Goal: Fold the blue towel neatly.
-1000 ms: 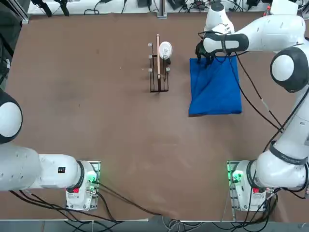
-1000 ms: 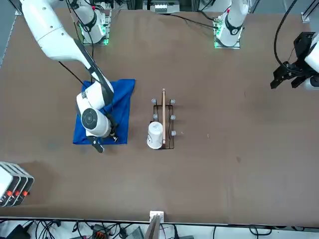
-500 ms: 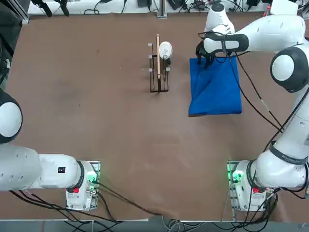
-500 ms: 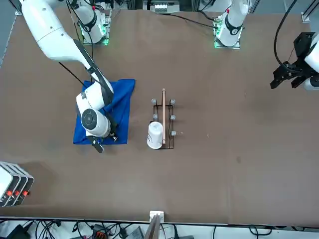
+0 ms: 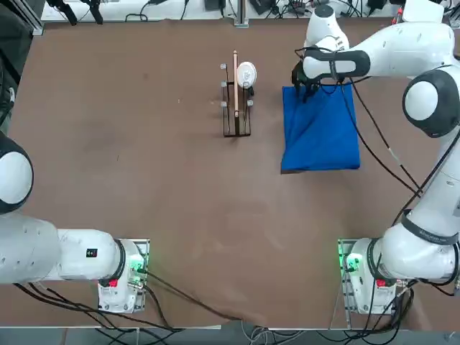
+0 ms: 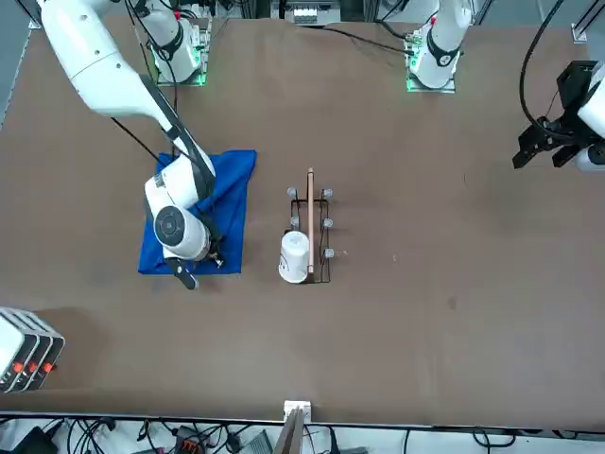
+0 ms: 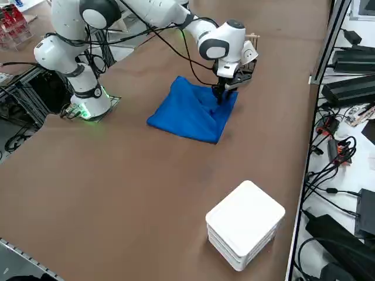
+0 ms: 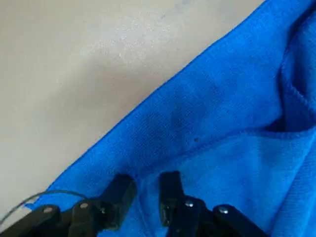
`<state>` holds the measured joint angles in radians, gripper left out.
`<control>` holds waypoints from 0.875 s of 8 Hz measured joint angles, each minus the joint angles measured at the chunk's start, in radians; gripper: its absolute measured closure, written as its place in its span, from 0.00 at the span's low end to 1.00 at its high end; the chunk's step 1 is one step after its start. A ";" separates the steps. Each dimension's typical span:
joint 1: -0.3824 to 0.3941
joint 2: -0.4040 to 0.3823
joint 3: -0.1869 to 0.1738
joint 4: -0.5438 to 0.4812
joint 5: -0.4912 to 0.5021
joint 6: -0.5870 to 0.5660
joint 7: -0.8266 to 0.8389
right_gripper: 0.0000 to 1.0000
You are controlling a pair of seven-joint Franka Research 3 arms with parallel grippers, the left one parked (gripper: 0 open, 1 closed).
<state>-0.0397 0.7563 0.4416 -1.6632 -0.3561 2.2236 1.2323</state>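
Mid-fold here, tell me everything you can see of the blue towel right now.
The blue towel is plain royal-blue cloth with a soft, terry-like look, lying on the brown table to the right of the wooden rack in the top view, apart from it. It is already doubled over: a layered edge and loose wrinkles show, so it is not yet neat. The right tool is down at its far corner, fingers narrowly apart, cloth between them. Its tag is not visible.

White rounded right arm [image 5: 402,54], black cable along links, black jaws, green light at base.
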 joint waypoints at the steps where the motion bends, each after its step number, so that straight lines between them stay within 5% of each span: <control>1: 0.000 -0.001 0.000 0.000 0.000 -0.004 0.000 0.77; 3: 0.000 -0.007 0.001 0.000 0.000 -0.009 0.000 0.95; 7: 0.000 -0.007 0.009 0.011 0.000 -0.003 0.000 0.99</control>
<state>-0.0397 0.7496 0.4506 -1.6524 -0.3561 2.2211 1.2324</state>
